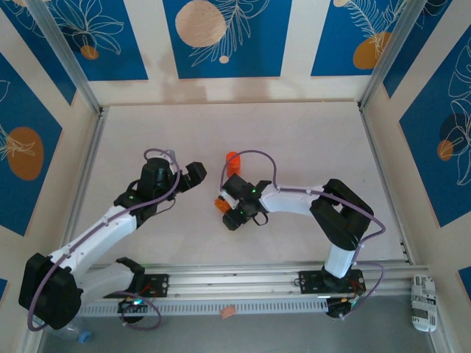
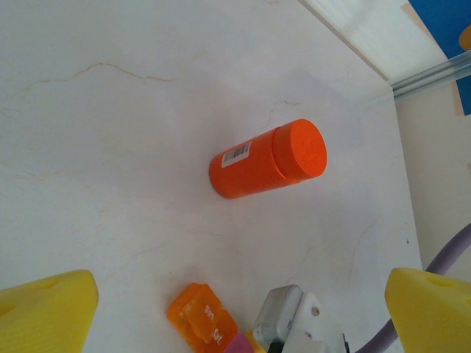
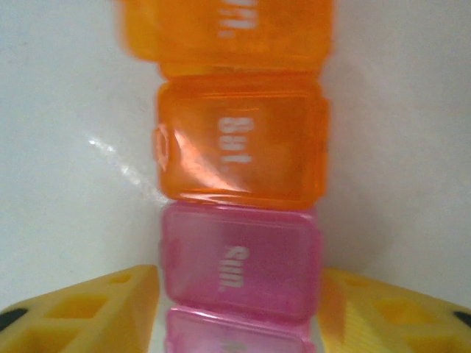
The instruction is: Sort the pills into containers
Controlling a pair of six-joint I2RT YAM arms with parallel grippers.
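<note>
Left side first: the left gripper [image 1: 193, 174] hangs left of the table [image 1: 294, 132] centre. Its yellow fingers [image 2: 44, 312] are spread as wide as they go, with nothing between them but bare tabletop.

Next over are the containers [image 1: 220, 204], a joined strip of orange and pink compartments. They lie about mid-table, a bit toward the near edge. The orange bottle [image 2: 268, 158] stands upright just beyond the strip toward the far edge, cap on, touching nothing.

The right gripper [image 3: 239, 312] reaches in from the right and straddles the strip at a pink compartment [image 3: 239, 268], one yellow finger on each long side. The pads sit right against the plastic, but we cannot tell whether they clamp it or just flank it.

At the far end of the strip, the lid [image 3: 221, 29] above the orange compartment [image 3: 243, 143] looks flipped up, though it is blurred. We cannot make out the contents through the tinted lids.

We judge the step to be prepping the strip, steadying it or opening lids, with sorting not yet begun. The next move probably calls for the free left gripper to reach forward and close around the bottle, since the capped bottle needs opening. The right one should keep the light strip from sliding.
</note>
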